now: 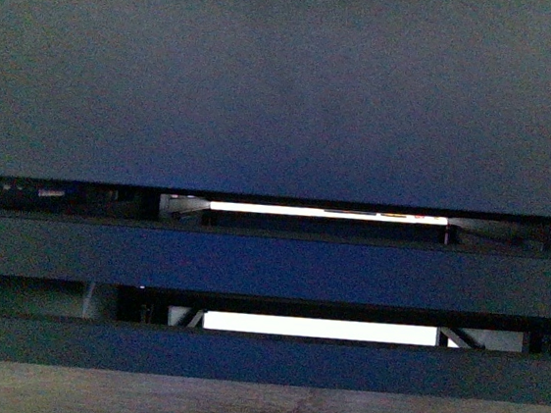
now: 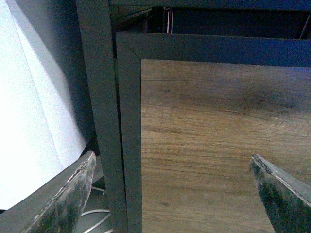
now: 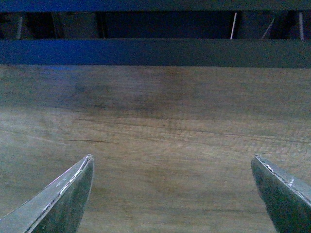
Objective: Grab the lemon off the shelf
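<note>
The shelf [image 1: 288,89] fills the front view: dark flat decks with thick front edges and a strip of brown wood-grain panel along the bottom. No lemon shows in any view. My left gripper [image 2: 172,167] is open, facing the shelf's wood-grain base panel [image 2: 218,145] near its dark metal corner post [image 2: 99,97]. My right gripper [image 3: 172,165] is open too, pointed at the same kind of wood-grain panel [image 3: 160,126] below a dark deck edge [image 3: 155,52]. Nothing lies between either pair of fingers.
A white surface [image 2: 34,107] stands beside the shelf's corner post in the left wrist view, with pale cables [image 2: 95,218] low by the post. Bright gaps [image 1: 317,326] show between the decks in the front view.
</note>
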`<action>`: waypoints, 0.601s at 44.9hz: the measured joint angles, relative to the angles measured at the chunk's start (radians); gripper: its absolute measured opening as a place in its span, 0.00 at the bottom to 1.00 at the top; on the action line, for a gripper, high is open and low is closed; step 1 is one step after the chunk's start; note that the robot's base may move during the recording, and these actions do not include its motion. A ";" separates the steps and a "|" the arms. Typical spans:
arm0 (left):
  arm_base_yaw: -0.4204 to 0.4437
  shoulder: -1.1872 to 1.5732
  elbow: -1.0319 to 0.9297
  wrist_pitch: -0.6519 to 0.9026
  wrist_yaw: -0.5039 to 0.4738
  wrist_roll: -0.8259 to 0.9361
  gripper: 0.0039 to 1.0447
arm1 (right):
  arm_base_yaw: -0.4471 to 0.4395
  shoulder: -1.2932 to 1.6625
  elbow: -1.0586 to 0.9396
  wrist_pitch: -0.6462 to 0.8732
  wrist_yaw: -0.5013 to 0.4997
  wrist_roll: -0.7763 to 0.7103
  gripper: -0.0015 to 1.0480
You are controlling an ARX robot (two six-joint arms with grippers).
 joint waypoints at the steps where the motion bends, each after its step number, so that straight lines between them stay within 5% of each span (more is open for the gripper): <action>1: 0.000 0.000 0.000 0.000 0.000 0.000 0.93 | 0.000 0.000 0.000 0.000 0.000 0.000 0.93; 27: 0.000 0.000 0.000 0.000 0.000 0.000 0.93 | 0.000 0.000 0.000 0.000 0.000 0.000 0.93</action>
